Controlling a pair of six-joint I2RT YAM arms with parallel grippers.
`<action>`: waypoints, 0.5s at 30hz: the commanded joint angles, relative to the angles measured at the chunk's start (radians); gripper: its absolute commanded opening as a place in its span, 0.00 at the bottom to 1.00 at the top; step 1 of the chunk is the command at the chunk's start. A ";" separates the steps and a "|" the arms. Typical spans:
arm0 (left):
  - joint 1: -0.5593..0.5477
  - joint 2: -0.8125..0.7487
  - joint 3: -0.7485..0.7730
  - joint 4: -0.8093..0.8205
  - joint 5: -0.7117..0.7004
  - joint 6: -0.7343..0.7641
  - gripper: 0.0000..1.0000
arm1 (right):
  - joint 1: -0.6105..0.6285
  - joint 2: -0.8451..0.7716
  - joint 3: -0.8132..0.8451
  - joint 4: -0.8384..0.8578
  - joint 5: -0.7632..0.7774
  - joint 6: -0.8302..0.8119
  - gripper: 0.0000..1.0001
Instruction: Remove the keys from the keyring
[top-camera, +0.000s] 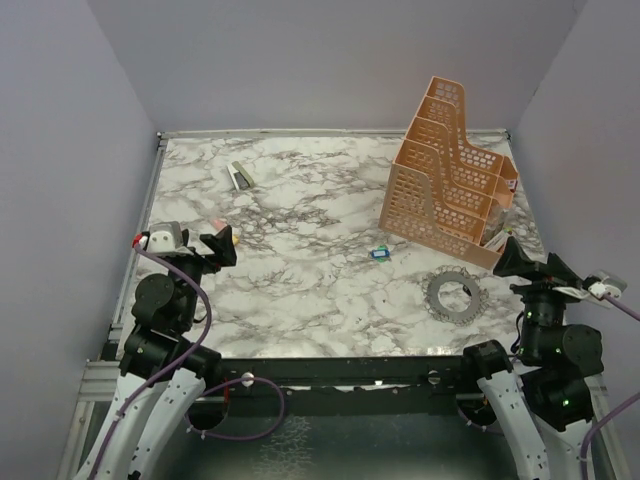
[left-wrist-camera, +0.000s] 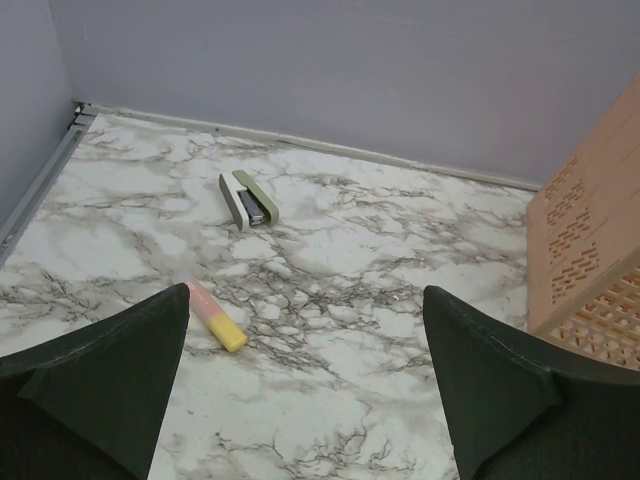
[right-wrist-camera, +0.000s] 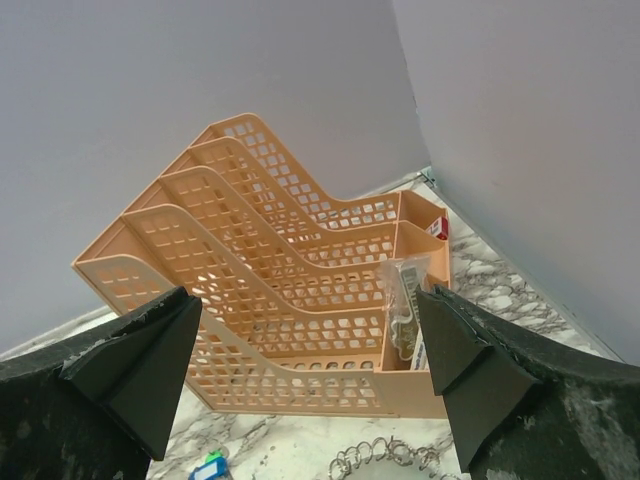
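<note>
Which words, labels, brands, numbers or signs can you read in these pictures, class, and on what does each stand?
None can be read in any view.
Clear plastic packet in the peach perforated plastic file rack: dark print, too blurred to read.
Small red item in the next compartment: white mark, too small to read.
Small blue-green tag on the white marble-patterned table: too small to tell.
Grey-green stapler: no marking visible.

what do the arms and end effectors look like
The left arm and right arm have black joints and white lower links, with purple cables looping alongside. The left end effector and right end effector each have two broad, dark, wedge-shaped fingers.
</note>
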 joint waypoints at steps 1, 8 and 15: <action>0.008 0.003 0.014 0.029 0.048 0.014 0.99 | -0.003 -0.076 -0.017 0.027 0.019 -0.021 1.00; 0.004 0.000 0.005 0.039 0.093 0.021 0.99 | -0.003 0.085 0.047 -0.107 0.028 0.069 1.00; -0.039 -0.051 -0.001 0.028 0.078 0.027 0.99 | -0.002 0.375 0.213 -0.312 -0.073 0.221 1.00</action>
